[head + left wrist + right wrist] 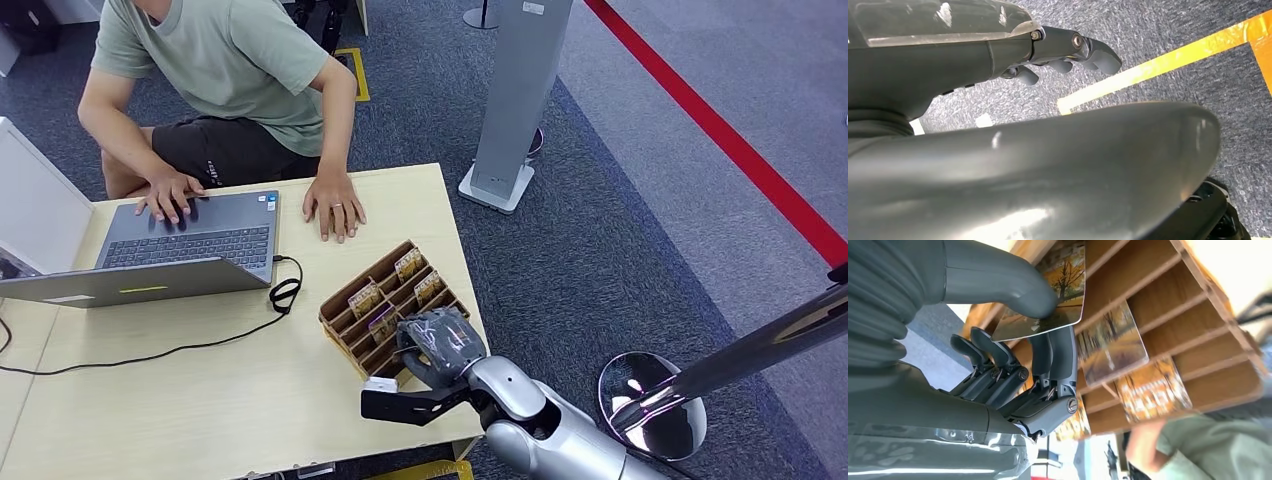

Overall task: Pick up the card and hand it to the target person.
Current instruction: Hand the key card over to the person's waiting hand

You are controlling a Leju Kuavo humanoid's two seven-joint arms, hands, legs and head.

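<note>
A wooden slotted card rack [350, 305] stands on the table's right front part, with picture cards upright in several slots. My right hand [441, 345] is at the rack's near right corner. In the right wrist view the thumb [998, 280] and fingers [1058, 357] pinch one card [1063, 290] showing autumn trees, right next to the rack [1198, 305]. Four more cards [1110, 342] sit in slots beside it. The person [235, 75] sits at the table's far side, both hands resting on the laptop and tabletop. My left hand [1068, 55] hangs over carpet, fingers loosely curled, holding nothing.
An open laptop [190, 240] lies on the light wooden table [200, 390] at the left, its black cable [285, 295] looping toward the rack. A grey pillar base [500, 185] and a chrome stand [650, 400] are on the carpet right of the table.
</note>
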